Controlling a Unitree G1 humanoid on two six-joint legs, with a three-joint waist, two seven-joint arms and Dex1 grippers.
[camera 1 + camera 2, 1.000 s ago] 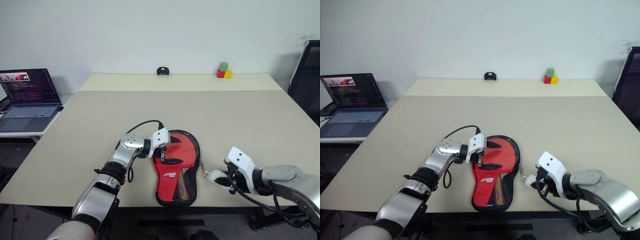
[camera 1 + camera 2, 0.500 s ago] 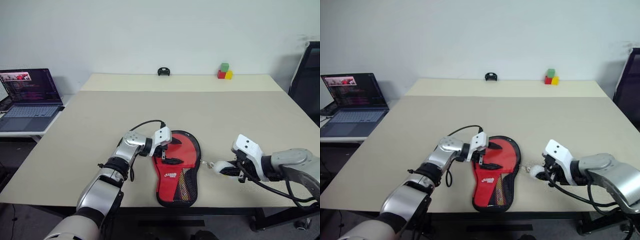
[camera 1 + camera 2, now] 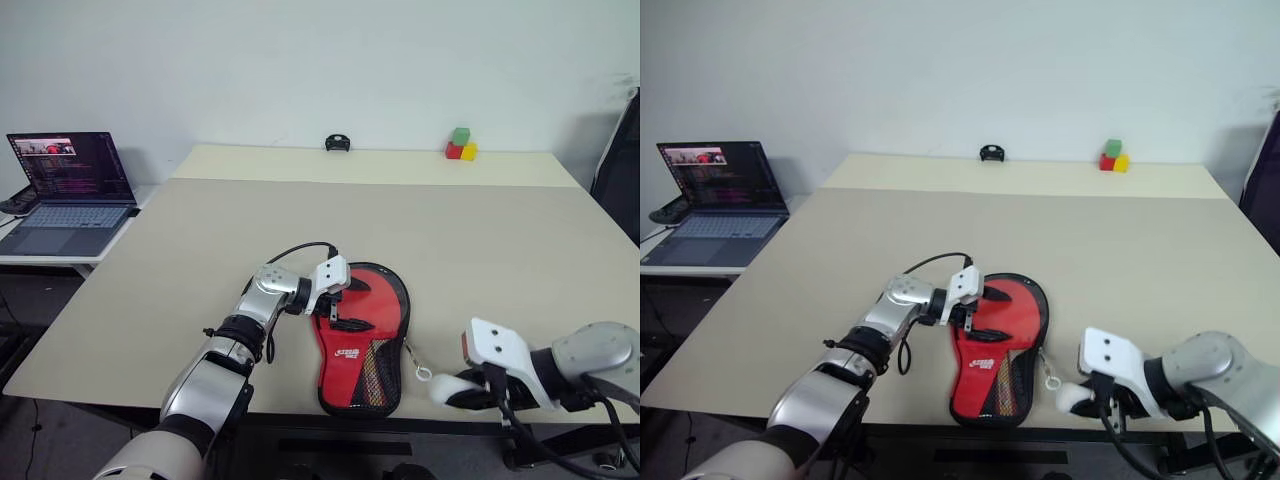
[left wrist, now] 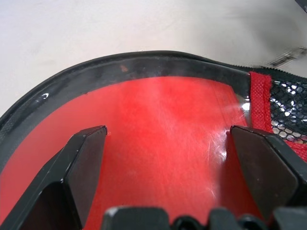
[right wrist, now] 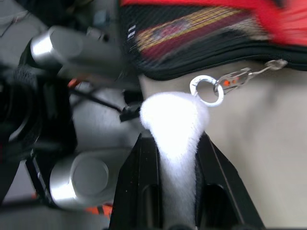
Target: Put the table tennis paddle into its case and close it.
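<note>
The red case [image 3: 362, 335], with a black zipper edge and a black mesh pocket, lies flat near the table's front edge. My left gripper [image 3: 338, 308] hangs open just above its round end, and the left wrist view shows the fingers [image 4: 84, 158] spread over the red face [image 4: 163, 124]. The paddle is hidden. My right gripper [image 3: 452, 390] is right of the case at the table's front edge, shut on a white tuft [image 5: 175, 120]. The tuft sits against the ring of the zipper pull [image 5: 207, 91], whose chain [image 3: 412, 355] leads back to the case.
A laptop [image 3: 65, 190] stands open on a side table at the left. Coloured blocks [image 3: 460, 145] and a small black object [image 3: 337, 143] sit along the far edge of the table [image 3: 480, 230]. A black chair [image 3: 620, 150] is at the right.
My right gripper has drawn back toward the table's front edge with the white tuft, and the zipper pull trails along the case's right side. The left gripper stays over the case. The camera has shifted slightly.
</note>
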